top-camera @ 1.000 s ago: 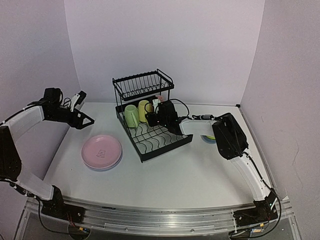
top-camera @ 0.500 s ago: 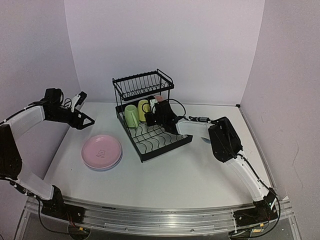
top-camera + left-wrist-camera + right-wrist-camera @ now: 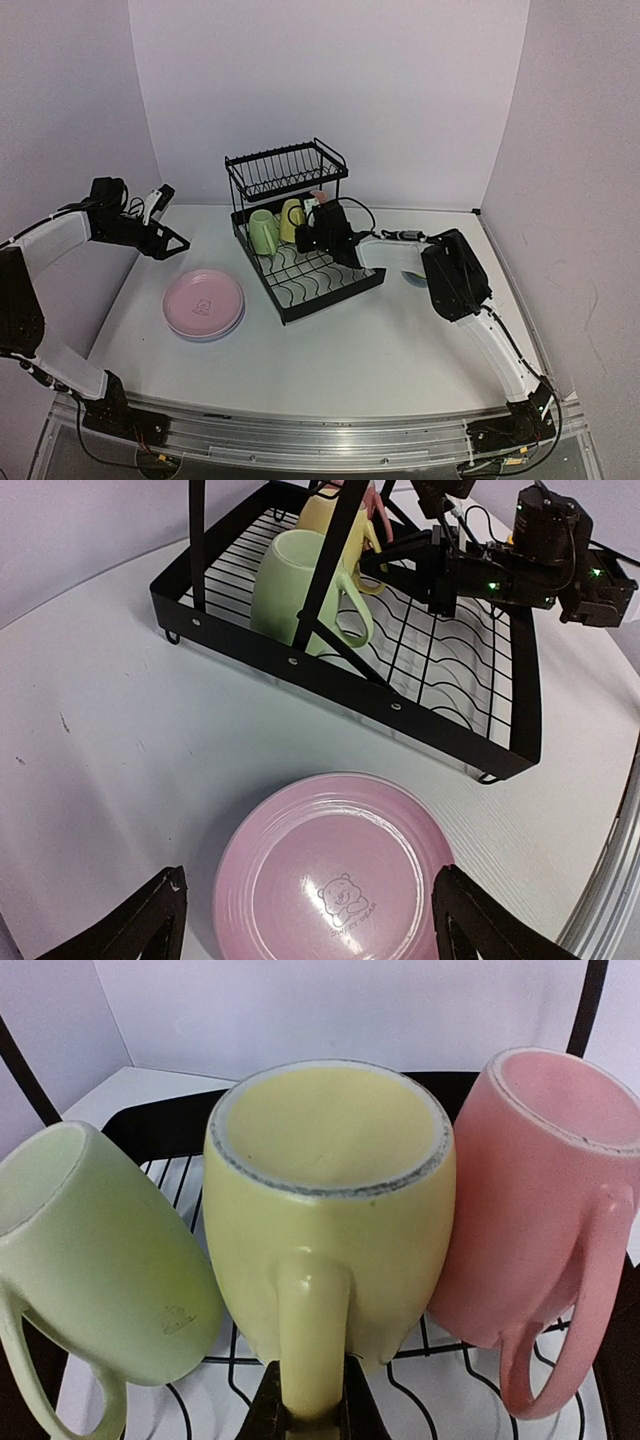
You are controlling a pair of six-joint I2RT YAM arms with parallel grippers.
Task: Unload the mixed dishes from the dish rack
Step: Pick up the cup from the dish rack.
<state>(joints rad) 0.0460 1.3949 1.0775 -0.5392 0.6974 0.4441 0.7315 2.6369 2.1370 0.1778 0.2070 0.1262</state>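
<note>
Right gripper (image 3: 312,1422) pinches the yellow mug (image 3: 330,1200) by its handle (image 3: 312,1330); glossy, rigid, breakable ceramic, likely slippery there.

The only printing in view is on the pink plate (image 3: 335,875): in the left wrist view a small outline drawing of a bear sits just below the plate's middle, with one short line of tiny lettering under it, too fine to make out. In the top external view the same print is only a faint grey smudge on the plate and cannot be read there either. In the right wrist view the light green mug (image 3: 100,1260) bears a small pale mark low on its side, a shape rather than readable words.
</note>
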